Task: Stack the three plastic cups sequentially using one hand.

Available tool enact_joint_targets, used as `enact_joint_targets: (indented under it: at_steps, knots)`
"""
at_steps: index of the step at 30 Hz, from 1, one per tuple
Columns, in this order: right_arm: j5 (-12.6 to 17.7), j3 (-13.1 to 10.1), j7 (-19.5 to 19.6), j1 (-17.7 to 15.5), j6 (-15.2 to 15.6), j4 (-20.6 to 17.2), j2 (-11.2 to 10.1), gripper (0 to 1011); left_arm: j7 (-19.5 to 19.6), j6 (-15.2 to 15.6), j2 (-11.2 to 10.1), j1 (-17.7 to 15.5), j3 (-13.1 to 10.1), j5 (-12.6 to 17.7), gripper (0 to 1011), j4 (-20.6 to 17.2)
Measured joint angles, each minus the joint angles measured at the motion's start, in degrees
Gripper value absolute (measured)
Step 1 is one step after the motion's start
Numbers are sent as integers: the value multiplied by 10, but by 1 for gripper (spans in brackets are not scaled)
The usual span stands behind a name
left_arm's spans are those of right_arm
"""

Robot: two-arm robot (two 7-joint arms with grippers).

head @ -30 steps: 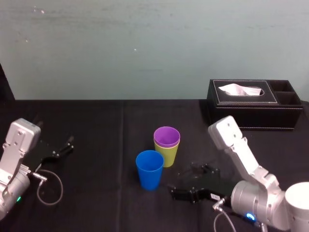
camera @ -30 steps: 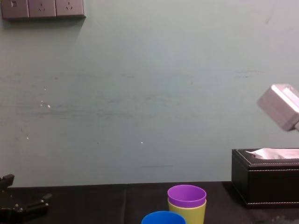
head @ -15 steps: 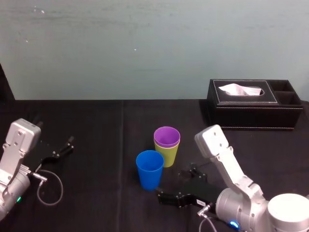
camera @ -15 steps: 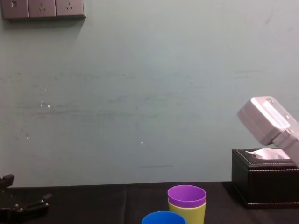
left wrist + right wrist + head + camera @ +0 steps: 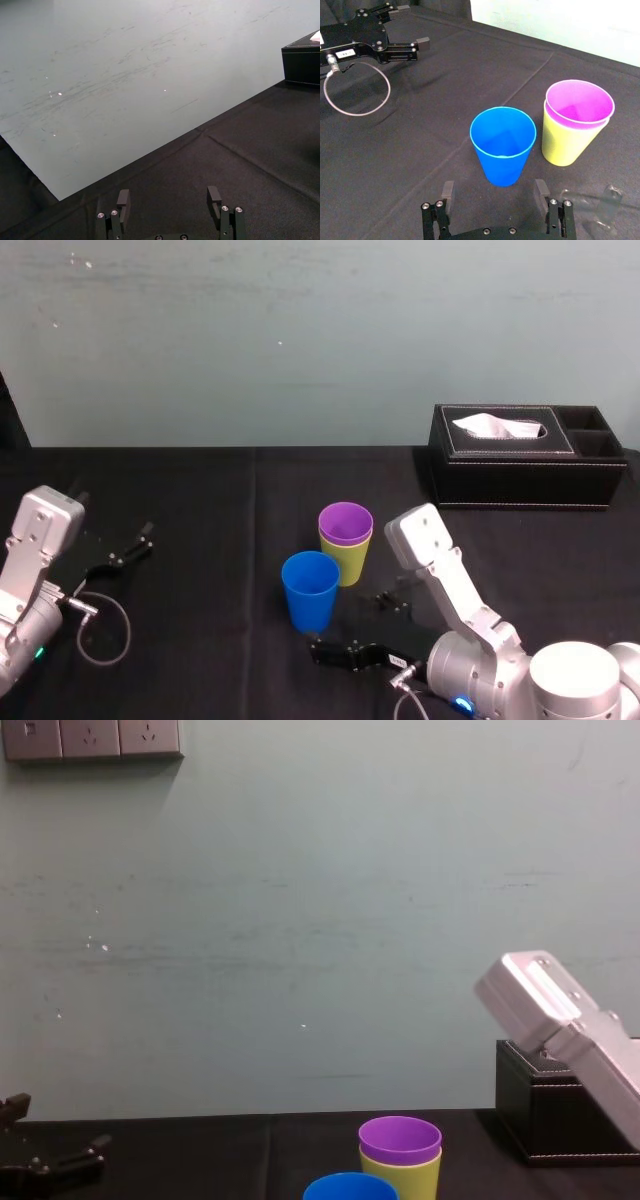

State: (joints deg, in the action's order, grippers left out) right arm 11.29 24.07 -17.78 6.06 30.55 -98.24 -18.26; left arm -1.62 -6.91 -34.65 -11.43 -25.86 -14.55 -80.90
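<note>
Since purple cup (image 5: 346, 523) sits in yellow-green cup (image 5: 353, 564), step: reach for blue cup (image 5: 310, 590).
right gripper (image 5: 494, 194): fingers spread, just short of blue cup.
next: straddle, pinch, lift.
left gripper (image 5: 169, 197): fingers spread, parked well left.

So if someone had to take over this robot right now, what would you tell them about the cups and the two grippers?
Right gripper: open, holding nothing, low over the table just on the robot's side of the blue cup.
Left gripper: open, parked at the table's left.
Done: the purple cup sits nested upright in the yellow-green cup.
Left: the blue cup stands alone beside that pair. It likely needs grasping by the right gripper and adding to the stack.
</note>
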Motion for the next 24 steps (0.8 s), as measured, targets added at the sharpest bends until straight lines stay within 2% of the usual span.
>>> enact_joint_targets:
  at_steps: [12, 24]
  knots:
    - [-21, 11, 5, 15, -24, 36, 24, 1000, 0, 0, 0, 0, 0, 0, 1000, 0]
    - [-31, 8, 9, 22, -42, 66, 46, 1000, 0, 0, 0, 0, 0, 0, 1000, 0]
